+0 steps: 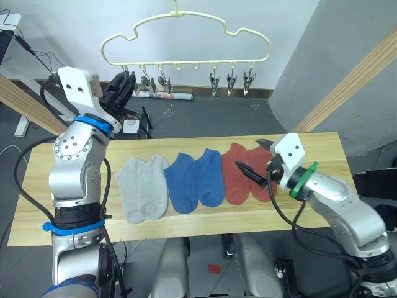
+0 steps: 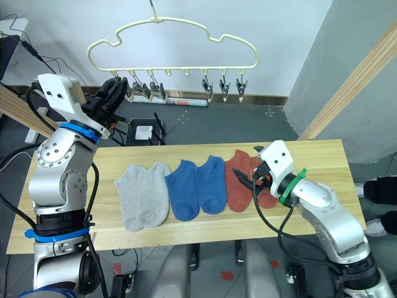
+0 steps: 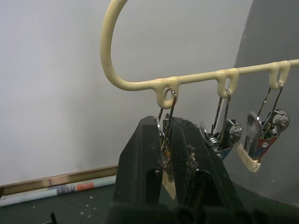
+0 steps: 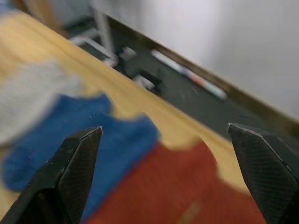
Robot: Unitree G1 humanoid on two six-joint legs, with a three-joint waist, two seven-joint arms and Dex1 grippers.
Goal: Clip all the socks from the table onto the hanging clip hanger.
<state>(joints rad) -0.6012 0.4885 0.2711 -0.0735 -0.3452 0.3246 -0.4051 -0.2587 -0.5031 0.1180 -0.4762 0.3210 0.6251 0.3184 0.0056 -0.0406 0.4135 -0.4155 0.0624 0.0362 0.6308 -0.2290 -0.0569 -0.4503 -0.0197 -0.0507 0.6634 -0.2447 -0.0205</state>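
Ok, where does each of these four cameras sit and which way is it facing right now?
Left eye: on the head, looking forward and down at the table, socks and both arms.
Right eye: beside it, same scene.
Left wrist: along the left gripper, shut on the end clip of the clip hanger.
Right wrist: along the open right gripper over the rust red socks.
Shared: both eyes show the clip hanger, as does the left wrist.

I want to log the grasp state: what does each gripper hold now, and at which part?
The left gripper is closed on the end clip of the clip hanger, pinching the clip's body. The right gripper is open above the red socks, holding nothing.
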